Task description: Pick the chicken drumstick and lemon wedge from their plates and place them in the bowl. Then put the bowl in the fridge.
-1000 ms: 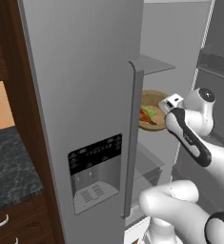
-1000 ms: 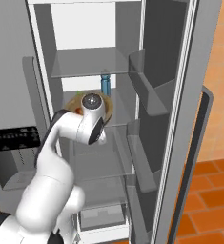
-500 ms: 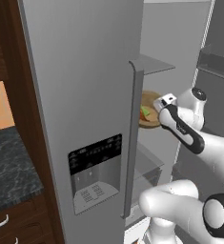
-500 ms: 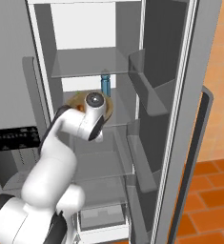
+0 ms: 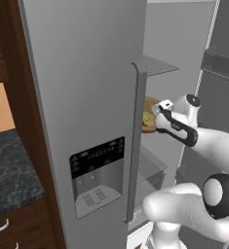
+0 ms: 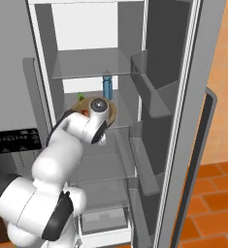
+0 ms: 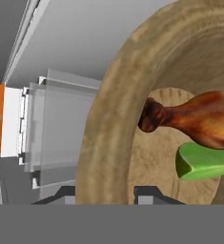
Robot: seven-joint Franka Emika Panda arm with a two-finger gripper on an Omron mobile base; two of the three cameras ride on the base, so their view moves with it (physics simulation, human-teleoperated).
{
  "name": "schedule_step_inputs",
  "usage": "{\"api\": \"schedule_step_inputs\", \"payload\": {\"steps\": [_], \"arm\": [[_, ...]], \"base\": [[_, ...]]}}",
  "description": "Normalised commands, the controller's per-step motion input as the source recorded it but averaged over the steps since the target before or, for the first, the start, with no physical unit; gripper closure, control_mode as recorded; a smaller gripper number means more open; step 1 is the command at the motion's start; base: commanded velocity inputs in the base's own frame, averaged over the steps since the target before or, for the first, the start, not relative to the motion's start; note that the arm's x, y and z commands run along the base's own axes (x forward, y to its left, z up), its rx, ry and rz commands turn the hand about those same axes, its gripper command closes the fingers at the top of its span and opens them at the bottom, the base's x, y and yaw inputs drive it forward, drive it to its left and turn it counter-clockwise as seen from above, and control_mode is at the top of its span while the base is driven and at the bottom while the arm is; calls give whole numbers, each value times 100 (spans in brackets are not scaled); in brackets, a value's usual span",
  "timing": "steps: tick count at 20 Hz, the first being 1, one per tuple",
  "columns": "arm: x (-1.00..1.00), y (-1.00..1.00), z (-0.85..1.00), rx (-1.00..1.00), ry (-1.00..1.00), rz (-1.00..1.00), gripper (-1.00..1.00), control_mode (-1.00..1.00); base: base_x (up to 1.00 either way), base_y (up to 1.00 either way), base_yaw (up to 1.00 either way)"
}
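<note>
Looking from the left, we see the grey fridge door, then the wooden bowl at the shelf space inside. Our arm has stretched further in since a moment ago, and the bowl has gone deeper. Our gripper is pinched shut on the bowl rim. In the hand view the chicken drumstick lies sideways, bone end pointing left, with the lemon wedge just under it. A blue bottle stands behind.
</note>
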Motion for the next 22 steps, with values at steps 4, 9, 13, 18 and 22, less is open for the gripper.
{"api": "schedule_step_inputs", "payload": {"steps": [4,9,13,18,22], "arm": [[50,6,0,7,5,0,100,-100],[69,15,-8,3,2,0,100,-100],[59,27,-33,0,0,0,100,-100],[58,24,-40,0,0,0,100,-100],[42,16,-40,0,0,0,100,-100]], "base": [[0,0,0],[0,0,0],[0,0,0],[0,0,0],[0,0,0]]}}
